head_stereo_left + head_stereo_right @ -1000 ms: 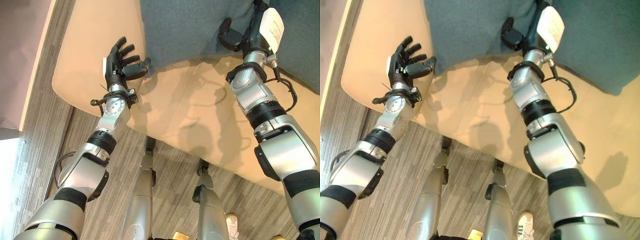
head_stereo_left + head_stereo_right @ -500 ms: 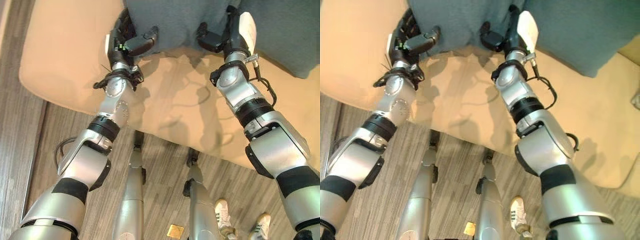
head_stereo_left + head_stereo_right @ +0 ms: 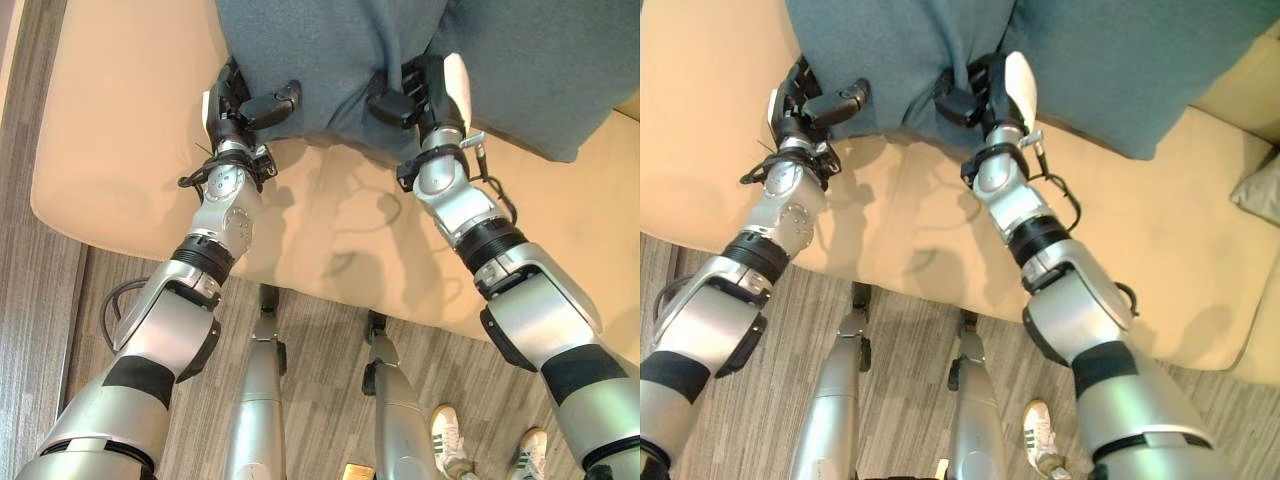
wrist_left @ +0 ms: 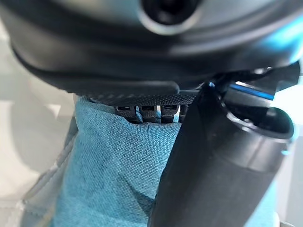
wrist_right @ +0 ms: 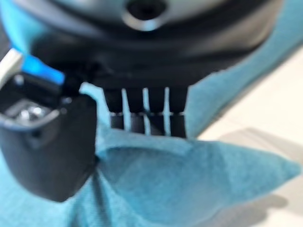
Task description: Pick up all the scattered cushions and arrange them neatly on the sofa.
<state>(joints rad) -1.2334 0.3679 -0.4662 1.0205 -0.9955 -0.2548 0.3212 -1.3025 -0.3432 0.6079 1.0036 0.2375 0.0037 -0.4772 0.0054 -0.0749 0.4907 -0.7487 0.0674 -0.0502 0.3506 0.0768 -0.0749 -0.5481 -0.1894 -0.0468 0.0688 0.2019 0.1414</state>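
Grey wood-plank floor (image 3: 60, 300) nearest us, then the beige sofa (image 3: 120, 150) seat running left to right across the head views, its far part cut off at the top edge. A beige block (image 3: 1240, 80) sits far right, and a grey cushion (image 3: 1260, 190) is cut by the right edge, mostly out of frame.

Two teal cushions lie on the far part of the seat. The right teal cushion (image 3: 1120, 70) slants across to the right, with its top cut off. The left teal cushion (image 3: 320, 60) is the one we hold; its near edge runs left to right, its far side is out of frame, so we can't call its long axis.

Our left hand (image 3: 240, 105) is at its near-left corner: thumb on top of the fabric, fingers (image 4: 142, 112) under it, still open, not yet pinching the cloth, as seen in the left wrist view. Our right hand (image 3: 975, 95) is at the near edge towards the right; its thumb lies over the cloth, fingers (image 5: 142, 118) tucked behind a fold, clamping it.

A person's white shoes (image 3: 450, 440) stand on the floor near right, partly cut off.
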